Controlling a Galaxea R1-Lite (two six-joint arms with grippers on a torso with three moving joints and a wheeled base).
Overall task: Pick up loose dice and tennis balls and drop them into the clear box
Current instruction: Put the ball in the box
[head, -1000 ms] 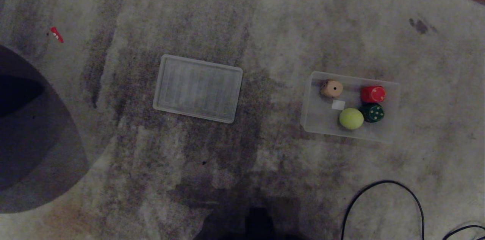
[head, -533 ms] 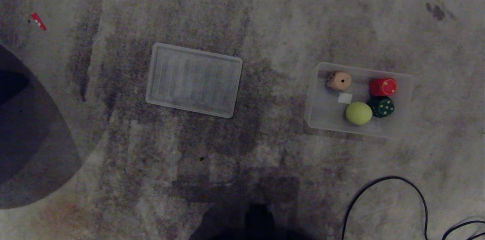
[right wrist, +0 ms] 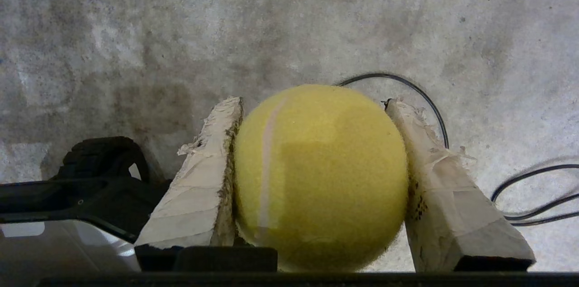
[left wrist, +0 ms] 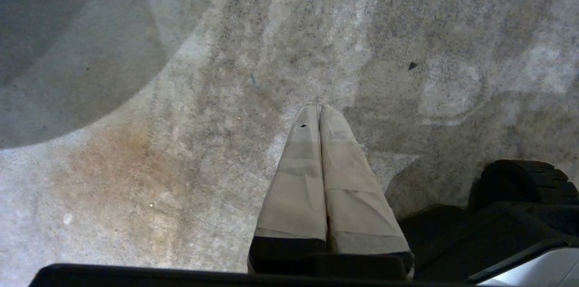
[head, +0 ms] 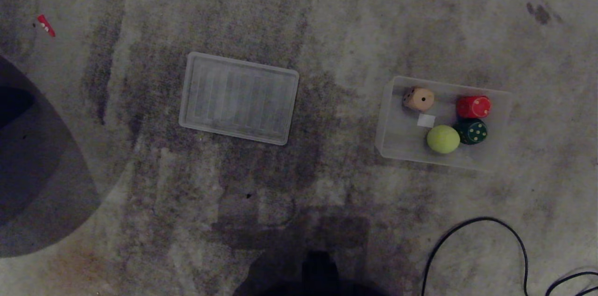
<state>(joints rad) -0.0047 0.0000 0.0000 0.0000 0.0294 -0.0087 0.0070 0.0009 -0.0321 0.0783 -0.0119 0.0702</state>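
I saw the right gripper (right wrist: 316, 178) clamped on 1 tennis ball (right wrist: 319, 176). Another ball (head: 443, 139) lay in the clear box (head: 395, 121), right of frame, beside 3 dice. The left gripper (left wrist: 319, 108) was pressed together over the carpet (head: 327, 16).

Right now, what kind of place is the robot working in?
Probably the floor of a home room: a worn, stained grey carpet, a black cable trailing over it, and toys in a clear box with its lid lying beside it.
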